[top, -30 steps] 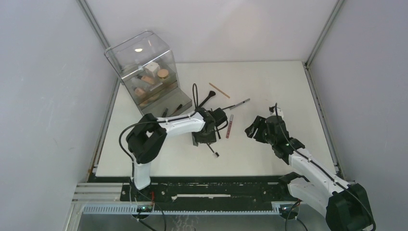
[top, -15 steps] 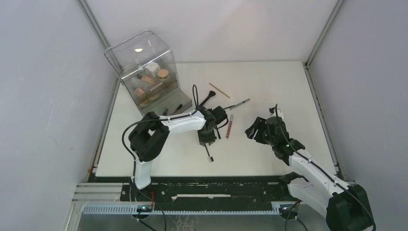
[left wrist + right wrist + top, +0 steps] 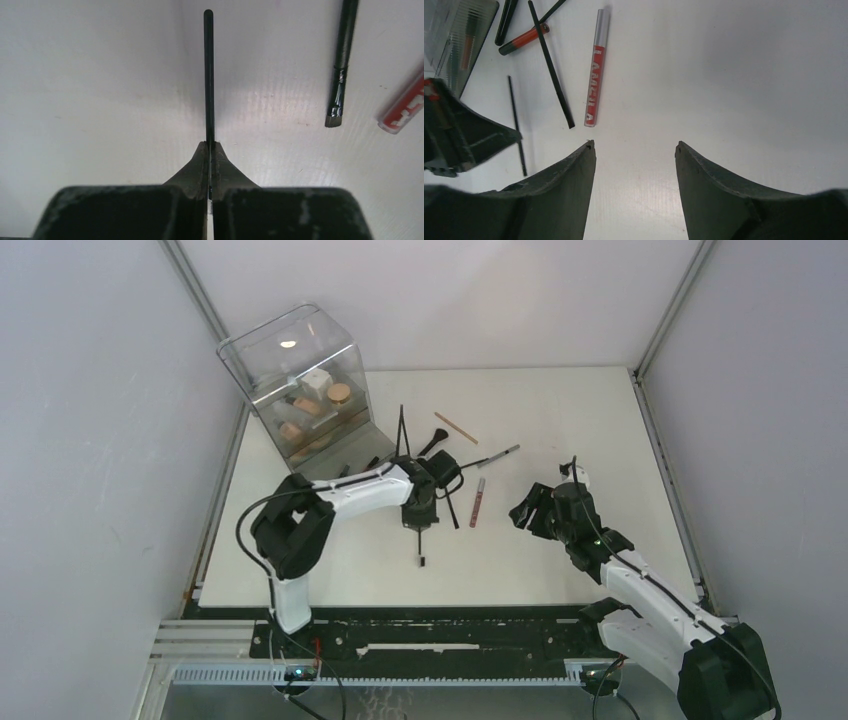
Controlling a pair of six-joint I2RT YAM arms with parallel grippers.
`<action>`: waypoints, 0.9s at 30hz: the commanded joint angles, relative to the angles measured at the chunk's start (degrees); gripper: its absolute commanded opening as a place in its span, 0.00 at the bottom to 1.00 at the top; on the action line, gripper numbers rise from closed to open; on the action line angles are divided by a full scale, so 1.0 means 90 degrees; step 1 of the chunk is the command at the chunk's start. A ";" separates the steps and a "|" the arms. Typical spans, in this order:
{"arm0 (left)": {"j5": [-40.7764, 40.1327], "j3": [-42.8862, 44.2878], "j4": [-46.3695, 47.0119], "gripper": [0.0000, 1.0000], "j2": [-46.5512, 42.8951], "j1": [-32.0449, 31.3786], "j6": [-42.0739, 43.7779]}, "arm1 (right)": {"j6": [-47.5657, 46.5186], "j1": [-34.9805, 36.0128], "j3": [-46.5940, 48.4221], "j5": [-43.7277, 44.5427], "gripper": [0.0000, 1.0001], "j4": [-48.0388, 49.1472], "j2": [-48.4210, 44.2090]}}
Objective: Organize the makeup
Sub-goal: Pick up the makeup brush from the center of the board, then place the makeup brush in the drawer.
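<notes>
The left pincer (image 3: 210, 148) is pinching 1 brush (image 3: 208, 75).
The brush is pointing straight out, near to far; the box (image 3: 290, 340) is sitting far-left, nearest this arm.

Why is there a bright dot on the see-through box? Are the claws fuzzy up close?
Top view: the dot looks like a lamp's glare on the box. Left wrist view: the left gripper looks soft, the brush it pinches sharp. Right wrist view: the red tube shows clear letters.

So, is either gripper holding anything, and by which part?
Left gripper pinches a black brush by its shaft; right gripper holds nothing.
</notes>
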 commanded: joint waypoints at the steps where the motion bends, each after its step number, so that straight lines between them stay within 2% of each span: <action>1: -0.0919 0.0096 0.0205 0.00 -0.1118 0.0191 0.2144 | 0.0013 -0.0015 0.0017 -0.0043 0.67 0.0314 -0.0010; 5: -0.2124 0.0500 -0.0139 0.00 -0.1429 0.0259 0.3477 | 0.0033 -0.0025 0.0042 -0.0091 0.67 0.0401 0.0106; 7: -0.3198 0.0752 -0.0263 0.00 -0.1379 0.0374 0.4031 | 0.0069 -0.0027 0.0036 -0.0102 0.67 0.0435 0.0134; 11: -0.4180 0.1111 -0.0146 0.00 -0.1205 0.0783 0.4872 | 0.0076 -0.0035 0.0040 -0.0117 0.67 0.0429 0.0163; 14: -0.4922 0.1061 0.0357 0.00 -0.1105 0.1037 0.5468 | 0.0049 -0.0047 0.0037 -0.0102 0.67 0.0351 0.0121; 18: -0.5276 0.1112 0.0828 0.00 -0.0815 0.1432 0.6064 | 0.0009 -0.0073 0.0041 -0.0052 0.67 0.0244 0.0085; 21: -0.5336 0.0948 0.1574 0.02 -0.0562 0.1689 0.6703 | 0.0032 -0.0086 0.0042 -0.0035 0.67 0.0161 -0.0013; 23: -0.5468 0.1002 0.1983 0.13 -0.0315 0.1825 0.6934 | 0.0041 -0.0083 0.0037 -0.0016 0.67 0.0109 -0.0123; 24: -0.5555 0.1118 0.1989 0.23 -0.0176 0.1889 0.6931 | 0.0050 -0.0099 0.0038 0.0001 0.67 0.0081 -0.0174; 25: -0.5662 0.1299 0.1842 0.41 0.0002 0.1931 0.6823 | 0.0055 -0.0096 0.0042 0.0009 0.67 0.0033 -0.0215; 27: -0.5621 0.1674 0.1385 0.52 0.0107 0.1930 0.6482 | 0.0060 -0.0093 0.0041 0.0052 0.67 -0.0078 -0.0324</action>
